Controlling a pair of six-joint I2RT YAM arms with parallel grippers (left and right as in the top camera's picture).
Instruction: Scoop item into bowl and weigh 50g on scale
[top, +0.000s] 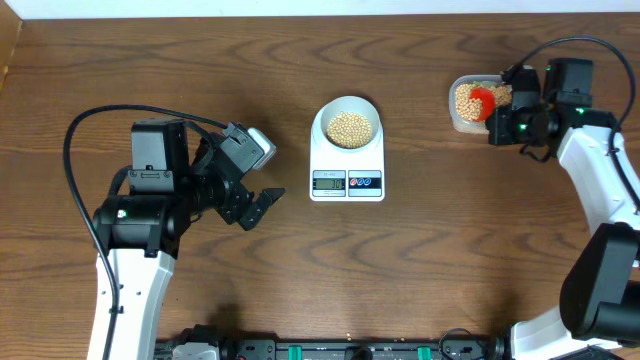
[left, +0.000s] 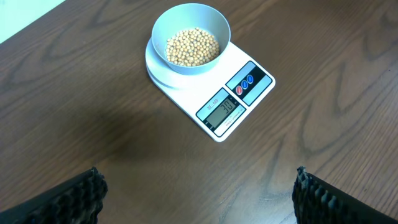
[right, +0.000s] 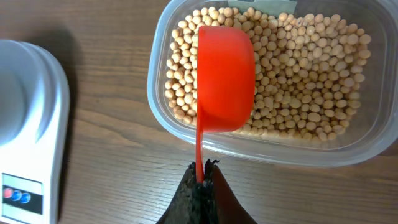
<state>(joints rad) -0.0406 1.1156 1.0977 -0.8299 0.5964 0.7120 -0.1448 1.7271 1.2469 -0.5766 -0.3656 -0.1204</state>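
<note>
Presently, right tool (right: 202, 177) pinches red scoop (right: 225, 78) handle over tub (right: 348, 155); an overfull load risks overshooting bowl (left: 157, 34) target; left tool (top: 257, 205) wide, empty.

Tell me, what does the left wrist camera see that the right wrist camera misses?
Only the left wrist view: the tan beans in the small pale blue round bowl sitting on the flat white digital scale, and the grey display. Only the right wrist view: the clear plastic tub of beans, with the red plastic scoop held over it by the right gripper. Both: that bowl, that scale and the brown wooden table.
</note>
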